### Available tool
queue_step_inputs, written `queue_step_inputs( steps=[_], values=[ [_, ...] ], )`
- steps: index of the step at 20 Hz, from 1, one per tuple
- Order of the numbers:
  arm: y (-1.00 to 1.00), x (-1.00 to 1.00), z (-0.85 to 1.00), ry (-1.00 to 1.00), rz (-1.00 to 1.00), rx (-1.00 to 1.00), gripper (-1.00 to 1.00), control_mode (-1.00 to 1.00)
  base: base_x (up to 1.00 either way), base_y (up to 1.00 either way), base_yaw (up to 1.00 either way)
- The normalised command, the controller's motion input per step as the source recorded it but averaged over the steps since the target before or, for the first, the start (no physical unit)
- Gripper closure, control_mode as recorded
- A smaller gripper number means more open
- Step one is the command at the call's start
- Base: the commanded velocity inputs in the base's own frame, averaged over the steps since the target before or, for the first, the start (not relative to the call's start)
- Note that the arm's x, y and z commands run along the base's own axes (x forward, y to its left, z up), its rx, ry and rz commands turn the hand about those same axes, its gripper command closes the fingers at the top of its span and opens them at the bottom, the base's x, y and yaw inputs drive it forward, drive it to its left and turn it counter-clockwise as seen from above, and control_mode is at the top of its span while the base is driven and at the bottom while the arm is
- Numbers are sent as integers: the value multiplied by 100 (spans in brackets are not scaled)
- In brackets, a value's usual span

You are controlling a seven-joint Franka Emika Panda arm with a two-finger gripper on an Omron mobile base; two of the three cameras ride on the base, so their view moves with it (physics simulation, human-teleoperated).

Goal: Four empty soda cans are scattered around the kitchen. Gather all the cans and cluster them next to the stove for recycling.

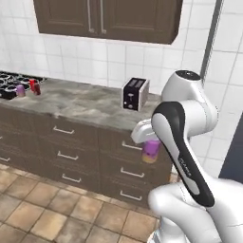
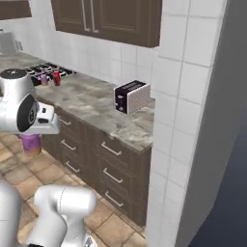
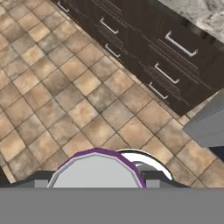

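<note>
The hand (image 1: 151, 142) was clenched on a purple can (image 1: 151, 152) with a tan band, carrying it upright in the air out in front of the lower drawers (image 1: 66, 155), above the tiled floor (image 1: 42, 209) and below the level of the desk (image 1: 80, 102); in the right base view the same can (image 2: 31, 144) hung under the white wrist, its tan band at the bottom; in the hand view its purple-rimmed grey top (image 3: 97, 168) sat between the two dark finger tips (image 3: 153, 177), which pressed against its sides, with the brown floor tiles (image 3: 57, 100) and the dark drawer fronts (image 3: 144, 52) beyond it.

Far along the desk, at the left of the left base view, the stove (image 1: 10, 81) showed its black grates; just beside its near edge stood three more cans close together, a purple one (image 1: 20, 90) and two red ones (image 1: 34, 87), all upright on the grey marbled stone; the right base view showed that group too, the purple (image 2: 44, 78) and the red (image 2: 57, 77), next to the stove (image 2: 46, 70).

A black and silver toaster (image 1: 135, 93) stood on the desk near its right end, well apart from the stove and the three cans; dark brown wall cabinets (image 1: 107, 19) hung above against the white wall tiles (image 1: 137, 57).
</note>
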Motion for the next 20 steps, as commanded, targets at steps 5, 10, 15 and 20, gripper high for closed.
queue_step_inputs(
  steps=[5,10,15,20],
  values=[
    [0,0,0,0,0,0,100,100,100,91,-60],
    [0,0,0,0,0,0,100,100,80,100,-42],
    [0,0,0,0,0,0,100,100,19,100,-20],
    [0,0,0,0,0,0,100,100,27,100,-21]
  ],
)
